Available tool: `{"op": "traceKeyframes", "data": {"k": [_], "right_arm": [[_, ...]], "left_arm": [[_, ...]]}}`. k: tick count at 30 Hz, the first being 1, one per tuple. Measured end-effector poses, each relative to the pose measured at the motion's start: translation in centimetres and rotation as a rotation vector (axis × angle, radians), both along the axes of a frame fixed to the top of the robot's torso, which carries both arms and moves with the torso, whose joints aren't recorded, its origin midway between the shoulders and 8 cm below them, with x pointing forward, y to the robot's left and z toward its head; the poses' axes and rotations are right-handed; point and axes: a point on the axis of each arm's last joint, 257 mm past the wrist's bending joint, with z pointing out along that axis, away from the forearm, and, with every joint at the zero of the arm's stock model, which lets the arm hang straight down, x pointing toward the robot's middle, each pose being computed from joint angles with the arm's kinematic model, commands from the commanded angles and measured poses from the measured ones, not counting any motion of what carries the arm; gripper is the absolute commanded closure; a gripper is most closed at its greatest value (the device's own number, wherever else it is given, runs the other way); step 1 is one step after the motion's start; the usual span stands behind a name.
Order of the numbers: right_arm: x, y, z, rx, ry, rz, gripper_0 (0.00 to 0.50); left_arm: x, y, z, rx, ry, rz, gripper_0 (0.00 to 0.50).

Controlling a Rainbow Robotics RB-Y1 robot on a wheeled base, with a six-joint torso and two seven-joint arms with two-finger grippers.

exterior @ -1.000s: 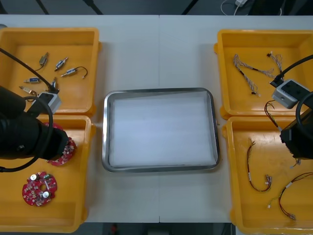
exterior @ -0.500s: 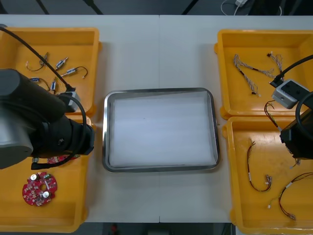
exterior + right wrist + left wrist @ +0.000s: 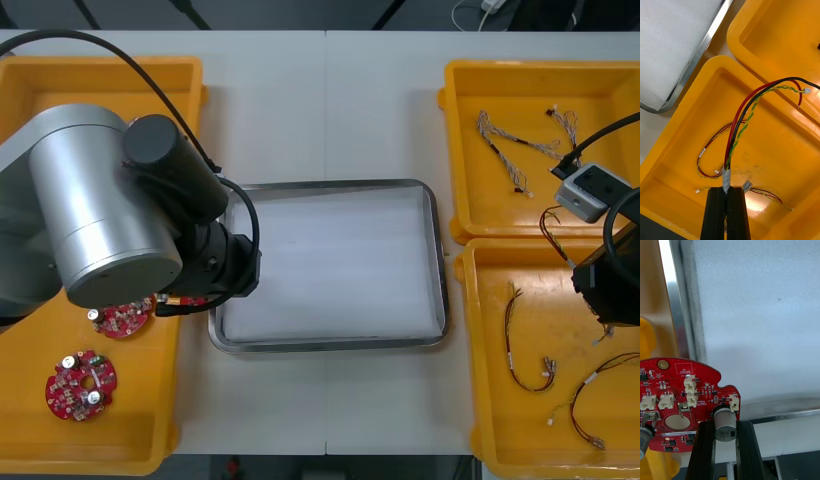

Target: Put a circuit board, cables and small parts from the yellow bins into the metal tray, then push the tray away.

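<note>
In the left wrist view my left gripper [image 3: 725,426] is shut on a round red circuit board [image 3: 685,401], pinching a metal can on its edge. The board hangs over the left rim [image 3: 675,315] of the metal tray, whose inside [image 3: 760,307] is white. From the front, the left arm [image 3: 150,210] covers that gripper at the tray's left edge [image 3: 222,300]. My right gripper [image 3: 727,191] is shut on a red, black and yellow-green cable [image 3: 748,112], held above the near right yellow bin [image 3: 790,150]. The right arm [image 3: 605,285] sits at the right edge.
Two more red boards [image 3: 120,318] [image 3: 80,385] lie in the near left bin. The far right bin [image 3: 500,130] holds twisted cables. Several loose cables [image 3: 525,350] lie in the near right bin. Small metal parts in the far left bin are hidden by the arm.
The left arm has swung right from the near left bin to the tray's left edge, carrying a circuit board. The right arm has stayed put.
</note>
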Motion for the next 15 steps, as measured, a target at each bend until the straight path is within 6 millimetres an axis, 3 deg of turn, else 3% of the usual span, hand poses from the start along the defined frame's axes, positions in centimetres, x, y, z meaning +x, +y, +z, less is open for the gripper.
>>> {"op": "traceKeyframes", "data": {"k": [15], "right_arm": [[0.0,0.0,0.0,0.000,0.000,0.000,0.500]], "left_arm": [[1.1,-4.0,-2.5,-0.042,0.030,0.115,0.500]]}}
